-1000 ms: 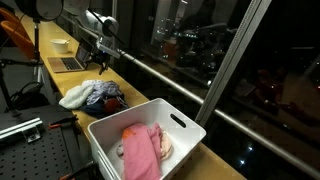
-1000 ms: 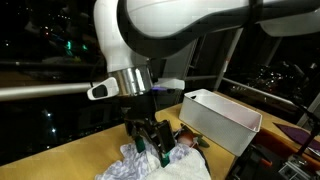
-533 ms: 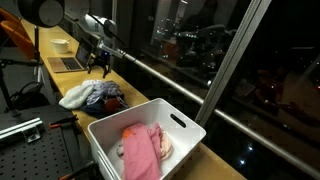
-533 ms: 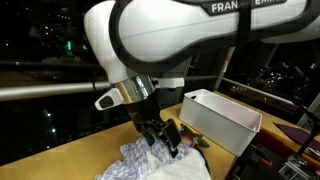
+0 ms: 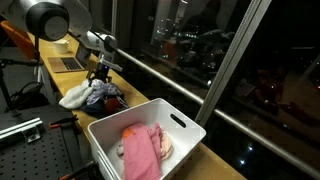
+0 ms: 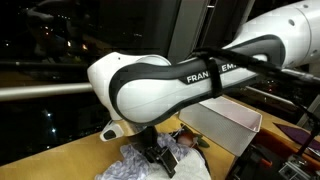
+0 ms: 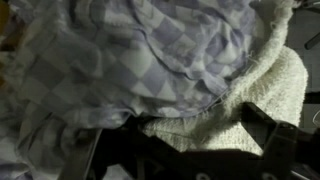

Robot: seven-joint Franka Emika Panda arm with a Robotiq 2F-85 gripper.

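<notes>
Arm [image 6: 170, 85] bent low, end effector [image 6: 163, 160] pointing down, fingers [image 7: 268, 135] apart

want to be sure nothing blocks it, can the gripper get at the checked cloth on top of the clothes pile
Probably yes. The gripper hangs right over the checked cloth, fingers spread, with nothing between; only the cream towel lies beside it.

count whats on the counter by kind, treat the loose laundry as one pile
laundry pile: 1
white bin: 1
laptop: 1
white bowl: 1
total: 4
</notes>
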